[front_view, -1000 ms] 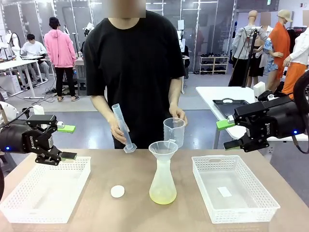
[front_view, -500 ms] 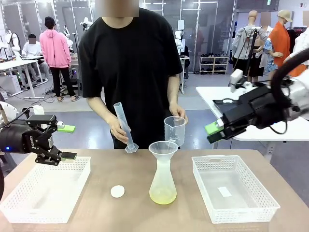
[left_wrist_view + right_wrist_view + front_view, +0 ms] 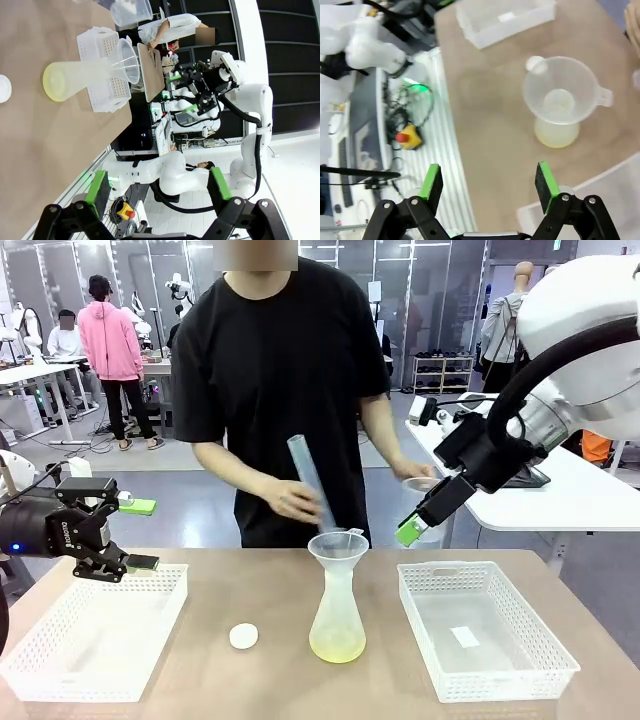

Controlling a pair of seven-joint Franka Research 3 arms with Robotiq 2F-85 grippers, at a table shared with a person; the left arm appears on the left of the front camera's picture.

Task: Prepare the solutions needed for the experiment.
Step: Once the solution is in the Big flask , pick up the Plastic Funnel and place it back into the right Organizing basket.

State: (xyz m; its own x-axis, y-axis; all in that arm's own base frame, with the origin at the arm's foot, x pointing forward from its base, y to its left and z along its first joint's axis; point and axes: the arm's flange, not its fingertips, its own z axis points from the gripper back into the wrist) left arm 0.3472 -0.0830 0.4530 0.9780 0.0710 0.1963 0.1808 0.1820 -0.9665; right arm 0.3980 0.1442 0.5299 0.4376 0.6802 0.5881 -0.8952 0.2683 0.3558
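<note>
Left tool (image 3: 141,535) is wide open with nothing in it. It hangs high above the far corner of the left basket (image 3: 60,680), pads pointing in toward the middle of the tabletop (image 3: 250,590).

Right tool (image 3: 488,186) is open too. Its green pads are well apart and there's nothing between them. From the front it's up in the air, angled down, with the right basket (image 3: 500,680) below it.

The solution (image 3: 337,645) is a shallow pale yellow-green layer at the bottom of the flask (image 3: 337,605), which stands upright on the tabletop with a funnel (image 3: 338,545) sitting in its neck. That puts it below the right tool and over toward the left arm's side. From the left tool it's well off to the right and lower down. In the right wrist view, the funnel mouth shows ahead of the pads, nowhere near touching them.

A white stopper (image 3: 243,636) lies on the tabletop on the left tool's side of the flask, near it but apart.

A person across the tabletop has one hand (image 3: 290,502) around a cylinder (image 3: 308,472), tilted with its low end just over the funnel. Their other hand (image 3: 415,472) holds a beaker (image 3: 418,492), behind the right tool's fingers as seen from the front.
</note>
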